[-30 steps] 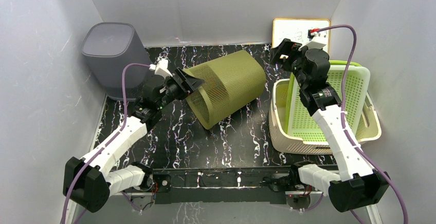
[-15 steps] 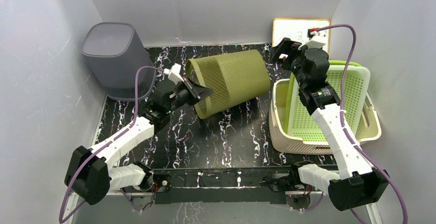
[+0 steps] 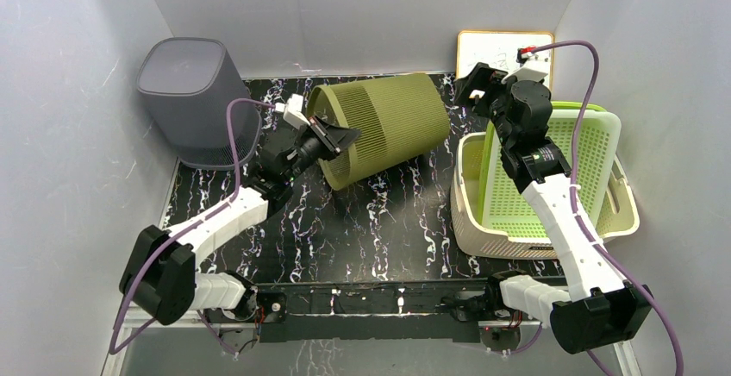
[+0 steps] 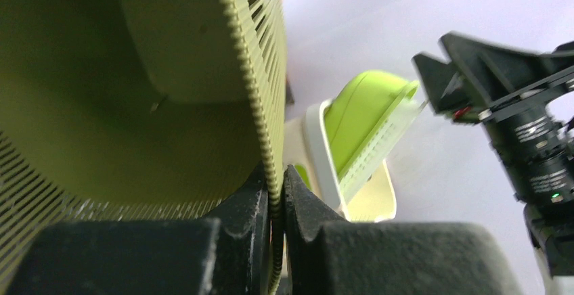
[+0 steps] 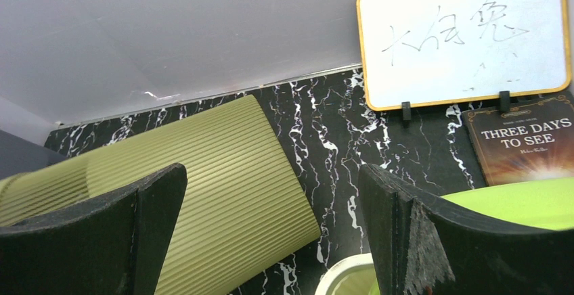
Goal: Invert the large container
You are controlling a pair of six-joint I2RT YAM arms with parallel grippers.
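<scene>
The large container [image 3: 388, 126] is an olive-green ribbed bin lying on its side on the black marbled table, its open mouth facing left. My left gripper [image 3: 332, 139] is shut on the mouth's near rim. In the left wrist view the two black fingers [image 4: 254, 200] pinch the thin slatted wall, with the container's inside [image 4: 135, 105] filling the left. My right gripper [image 3: 474, 87] hangs open above the table's back right, off the container's closed end. In the right wrist view the right gripper [image 5: 271, 173] holds nothing, and the ribbed container [image 5: 203, 166] lies below it.
A grey bin [image 3: 191, 91] stands upside down in the back left corner. At the right, a cream basket [image 3: 470, 221] holds a lime-green basket [image 3: 552, 160] on edge. A whiteboard [image 3: 496, 48] leans at the back wall, and a book lies flat before it.
My left gripper has shut on the container's rim and moved back and right with it. The container's mouth has swung toward the back. The right arm has not moved.
</scene>
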